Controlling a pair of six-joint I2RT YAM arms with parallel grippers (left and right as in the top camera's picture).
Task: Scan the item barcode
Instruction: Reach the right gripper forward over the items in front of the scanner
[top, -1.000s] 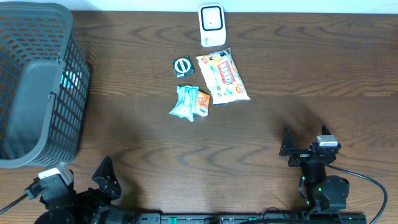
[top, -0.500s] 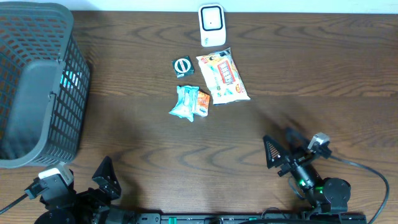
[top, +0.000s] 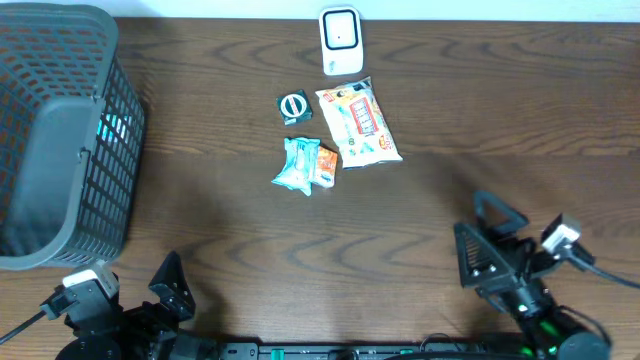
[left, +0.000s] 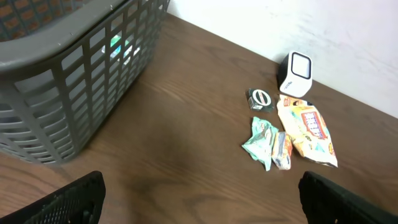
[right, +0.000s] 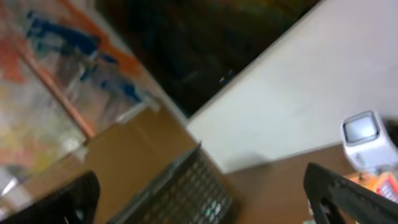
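The right end effector (top: 470, 215) is at the near right of the surface (top: 500, 100), fingers wide apart and empty; the left end effector (left: 200, 180) is likewise spread. The packet (top: 358, 123) lies just before the scanner (top: 340, 40), well apart from both. The blurred right wrist view probably shows that scanner.

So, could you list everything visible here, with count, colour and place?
basket: one, grey, left side of table
scanner: one, white, far edge, centre
snack bag: one, white and orange, before the scanner
small packet: one, dark green, left of snack bag
teal packet: one, teal, nearer than small packet
orange packet: one, orange, against teal packet
table: one, dark brown wood
left gripper: one, black, open, near left
right gripper: one, black, open, near right
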